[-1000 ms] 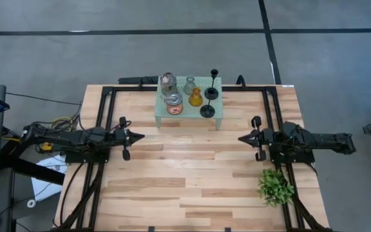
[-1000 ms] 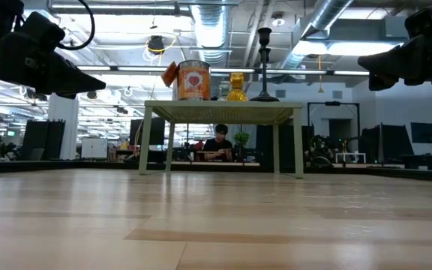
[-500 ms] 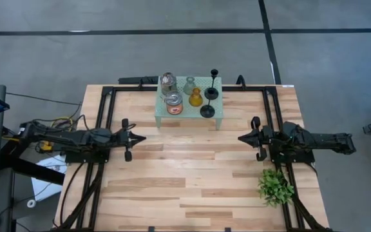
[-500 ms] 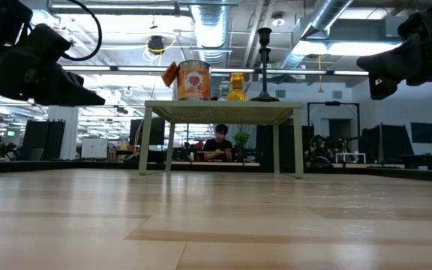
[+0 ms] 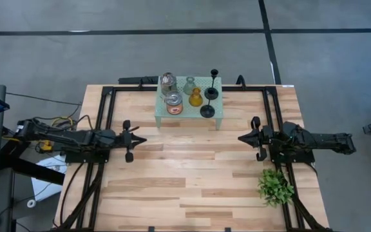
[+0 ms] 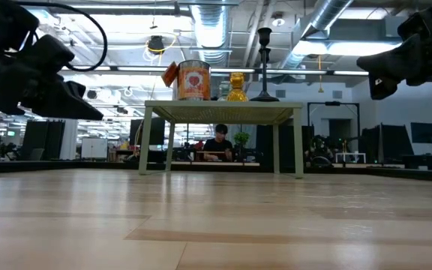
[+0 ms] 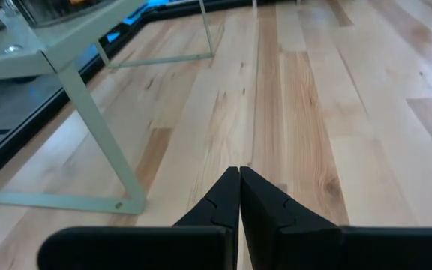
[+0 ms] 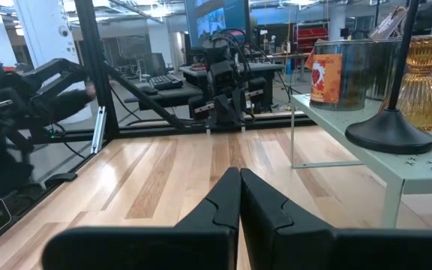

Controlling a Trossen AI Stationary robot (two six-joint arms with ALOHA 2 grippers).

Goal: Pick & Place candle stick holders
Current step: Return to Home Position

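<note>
Green mesh stand at upper centre of the high view, set on the pale wood table. Carries all six candle stick holders, each upright. Along its far edge, left to right: silvery jar, clear glass, black slim-stemmed stick. Nearer the front edge: orange-and-silver tin just below the jar, amber glass beside the tin, tall black one close to the front right corner. None in contact with either arm.

Left gripper at centre left of the high view, below and left of the stand. Hangs above the table at the upper left of the low view. Fingers pressed together, holding nothing. Right gripper at centre right, level with the left one and pointing toward it, apart from the stand. Shows high at the upper right of the low view. Fingers likewise closed on nothing.

Leafy green plant at lower right of the high view, just below the right arm. Seated person far beyond the table in the low view, framed between the stand's legs.
</note>
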